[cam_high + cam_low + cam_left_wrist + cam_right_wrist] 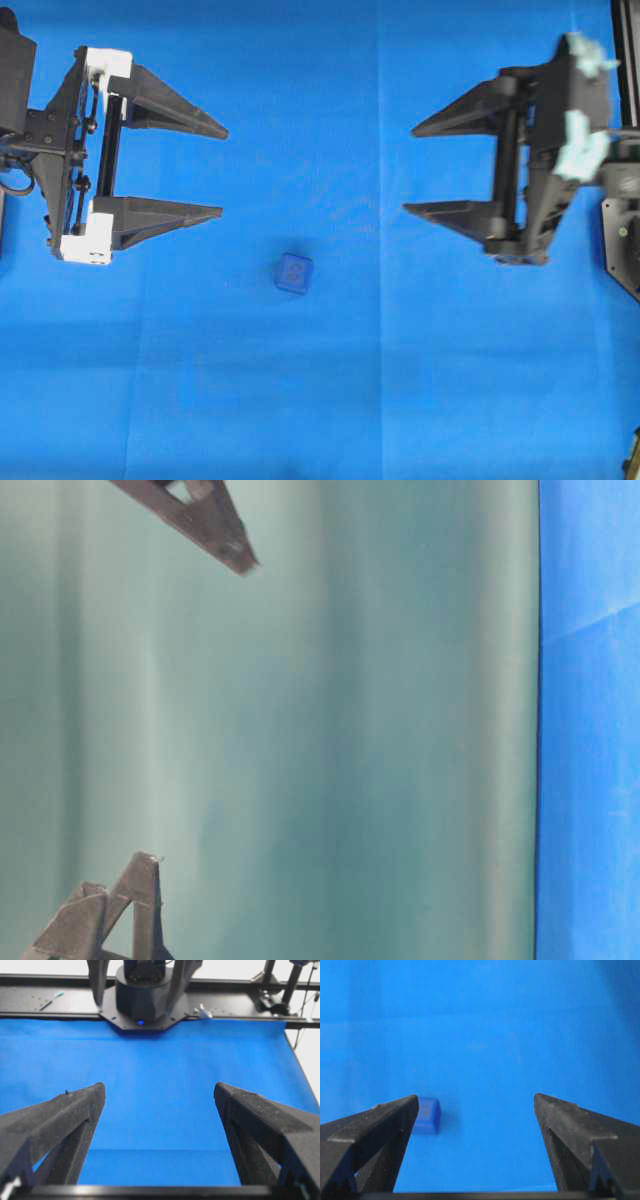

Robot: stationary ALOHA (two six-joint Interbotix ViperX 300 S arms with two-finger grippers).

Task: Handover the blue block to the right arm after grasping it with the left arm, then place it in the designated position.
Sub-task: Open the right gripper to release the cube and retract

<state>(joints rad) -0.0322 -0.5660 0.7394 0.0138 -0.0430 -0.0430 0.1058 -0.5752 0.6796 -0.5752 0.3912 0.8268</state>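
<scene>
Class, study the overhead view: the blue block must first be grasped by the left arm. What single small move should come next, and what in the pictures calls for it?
Probably the left gripper should swing toward the blue block and descend over it. Its jaws stand wide open and empty, and the block lies free on the blue cloth, offset to one side of its fingertips; the right gripper is open and empty too.
</scene>
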